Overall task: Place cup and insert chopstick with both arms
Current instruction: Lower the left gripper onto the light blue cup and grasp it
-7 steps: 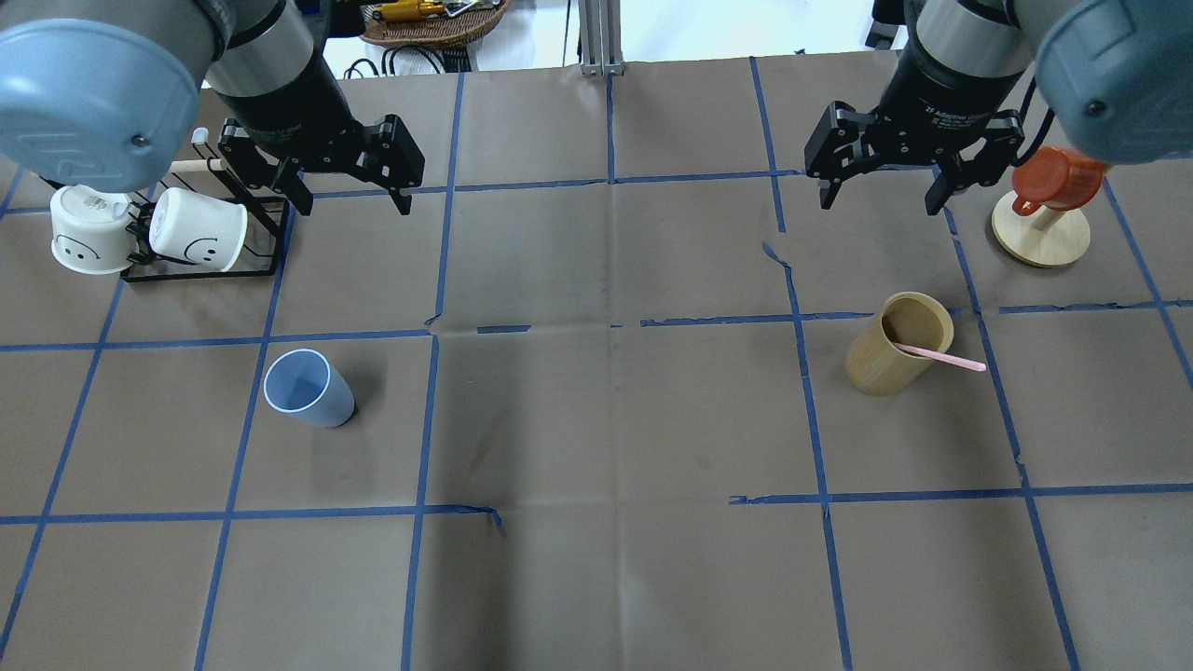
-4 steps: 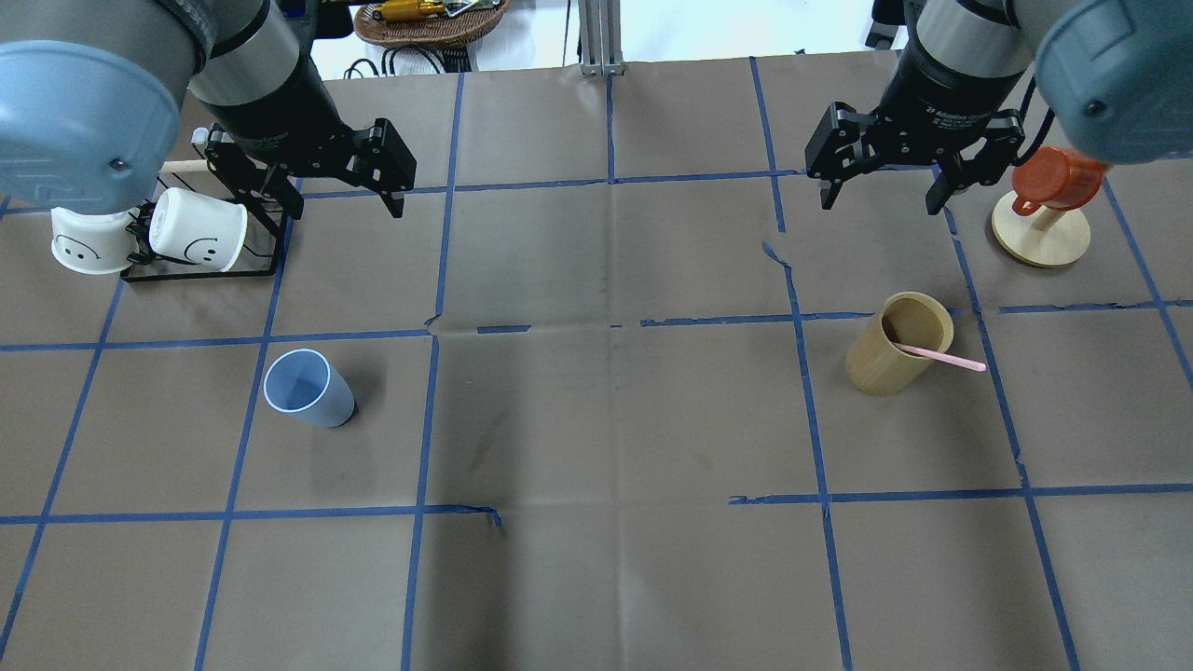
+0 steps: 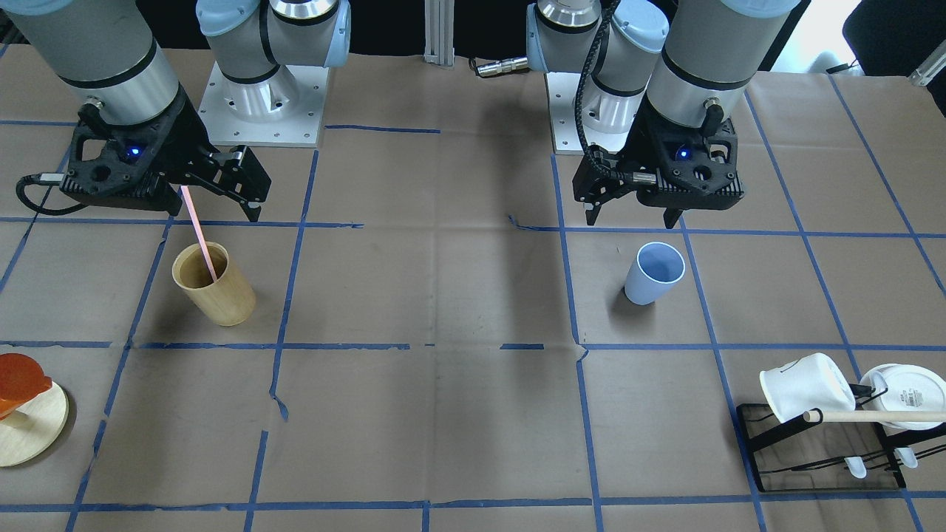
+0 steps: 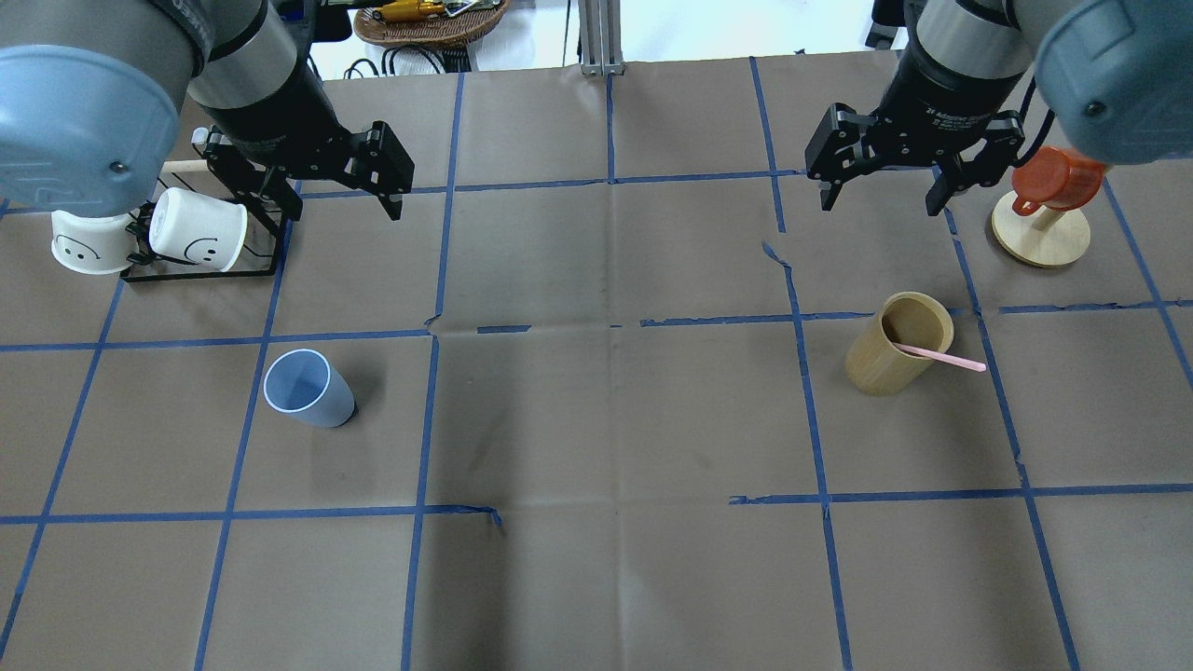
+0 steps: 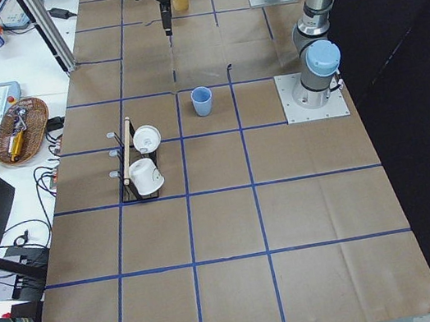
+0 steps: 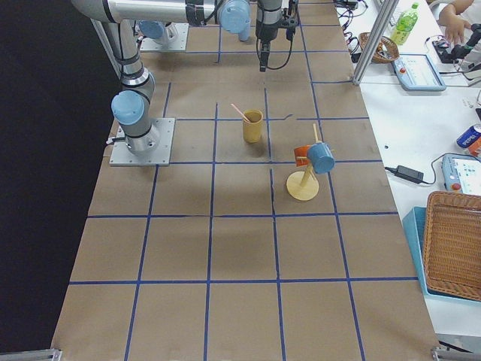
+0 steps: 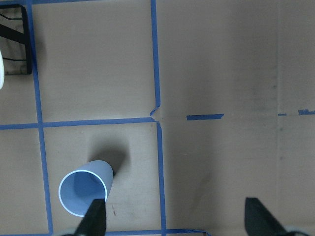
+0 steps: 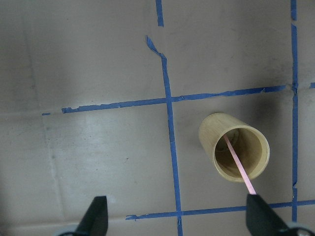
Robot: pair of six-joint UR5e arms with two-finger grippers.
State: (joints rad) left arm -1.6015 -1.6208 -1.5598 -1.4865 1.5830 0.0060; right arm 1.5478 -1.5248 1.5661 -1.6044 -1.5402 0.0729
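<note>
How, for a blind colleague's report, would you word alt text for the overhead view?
A blue cup stands on the table's left, and a wooden cup holding a pink chopstick on its right. Beyond them, the left end effector and right end effector hover open and empty.

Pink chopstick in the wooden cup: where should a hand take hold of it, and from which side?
Probably the free upper part of the pink chopstick, beyond the rim of the wooden cup. It leans tilted with its lower end inside the cup, so come from above, fingers either side of the thin shaft.
</note>
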